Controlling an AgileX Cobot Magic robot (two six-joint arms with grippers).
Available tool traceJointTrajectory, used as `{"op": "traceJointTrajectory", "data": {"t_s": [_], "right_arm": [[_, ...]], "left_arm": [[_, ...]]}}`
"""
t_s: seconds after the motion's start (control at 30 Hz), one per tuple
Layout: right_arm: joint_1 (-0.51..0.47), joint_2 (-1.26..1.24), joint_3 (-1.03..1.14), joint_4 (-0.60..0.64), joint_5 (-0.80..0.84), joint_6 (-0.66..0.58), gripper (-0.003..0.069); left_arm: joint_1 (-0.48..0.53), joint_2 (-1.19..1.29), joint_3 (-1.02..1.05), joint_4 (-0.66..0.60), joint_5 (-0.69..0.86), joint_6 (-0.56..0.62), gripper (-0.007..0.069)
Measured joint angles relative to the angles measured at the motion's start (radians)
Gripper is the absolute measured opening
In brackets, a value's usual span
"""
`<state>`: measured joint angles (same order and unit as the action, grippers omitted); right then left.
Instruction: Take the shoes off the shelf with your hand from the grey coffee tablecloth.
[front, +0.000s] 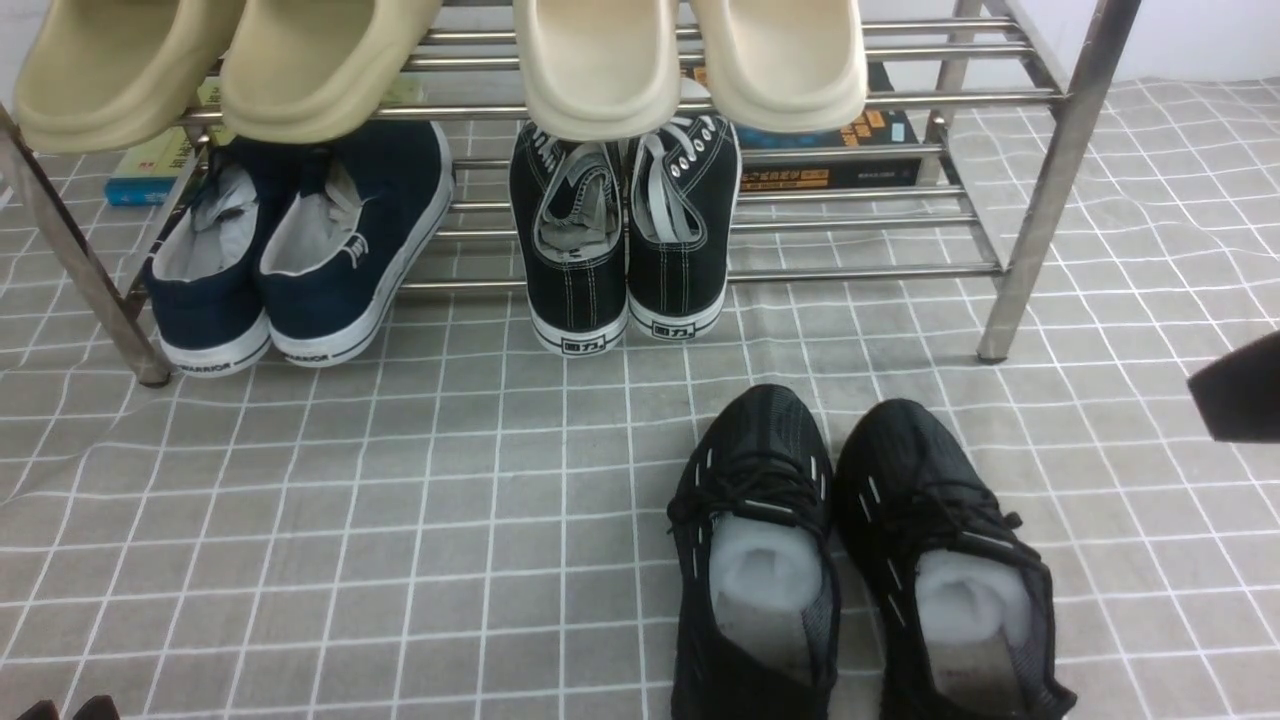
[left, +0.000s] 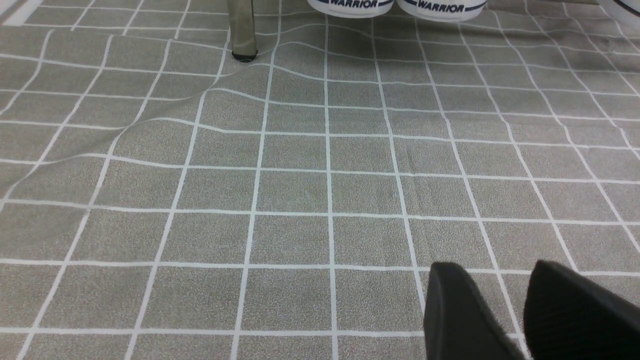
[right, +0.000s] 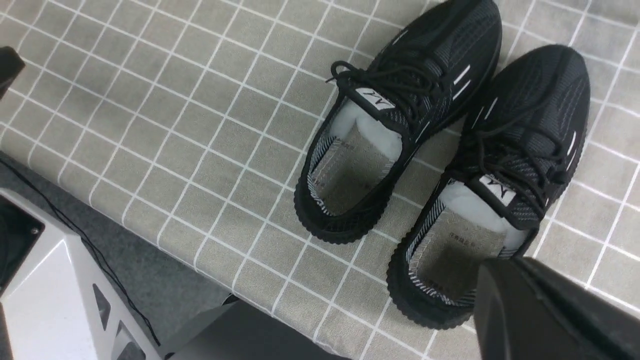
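- The shoes (front: 900, 480) stand side by side on the grey coffee tablecloth (front: 400, 520), toes toward the shelf (front: 1050, 200) and clear of its bars. They lie to the left of my right claw (front: 1235, 390), which looks down on them.
- Both dark fingers of that claw show, over the heel of the nearer shoe. The claw is shut, and I see nothing in it.
- I judge the pair is already off the shelf and set down, so the step in hand is getting clear.
- To do that well I should rise before I travel. I should keep the fingers out of the heel opening and the laces, and not drag the wrinkly cloth.
- My left claw (left: 510, 285) is far to the left, low over bare cloth. A narrow gap parts its fingers and it holds nothing.
- Ahead and left of my right claw, the black canvas pair (front: 625, 240) and the navy pair (front: 290, 250) sit on the lower tier. They are not mine to touch.
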<state>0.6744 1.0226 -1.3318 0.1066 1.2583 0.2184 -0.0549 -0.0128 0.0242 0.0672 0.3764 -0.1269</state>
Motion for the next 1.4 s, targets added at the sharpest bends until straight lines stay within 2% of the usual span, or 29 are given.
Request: {"op": "traceJointTrajectory", "data": {"t_s": [0.2,0.3,0.43,0.53,0.63,0.73,0.93,1.4], "right_arm": [[0.000,-0.026,0.022,0.011,-0.015,-0.056,-0.0009],[0.000,-0.117,0.134,0.056,-0.096,-0.080,-0.0006],[0.000,-0.263,0.310,0.065,-0.300,-0.114,-0.0006],[0.000,-0.366,0.467,0.065,-0.529,-0.151,-0.0006],[0.000,-0.409,0.604,0.065,-0.728,-0.193,-0.0004],[0.000,-0.414,0.687,0.065,-0.856,-0.218,-0.0002],[0.000,-0.415,0.718,0.068,-0.932,-0.218,0.0000],[0.000,-0.416,0.718,0.068,-0.934,-0.218,0.0012]], "left_arm": [[0.000,0.000,0.000,0.000,0.000,0.000,0.0240],[0.000,0.000,0.000,0.000,0.000,0.000,0.0240],[0.000,0.000,0.000,0.000,0.000,0.000,0.0240],[0.000,0.000,0.000,0.000,0.000,0.000,0.0240],[0.000,0.000,0.000,0.000,0.000,0.000,0.0240],[0.000,0.000,0.000,0.000,0.000,0.000,0.0240],[0.000,0.000,0.000,0.000,0.000,0.000,0.0240],[0.000,0.000,0.000,0.000,0.000,0.000,0.0240]]}}
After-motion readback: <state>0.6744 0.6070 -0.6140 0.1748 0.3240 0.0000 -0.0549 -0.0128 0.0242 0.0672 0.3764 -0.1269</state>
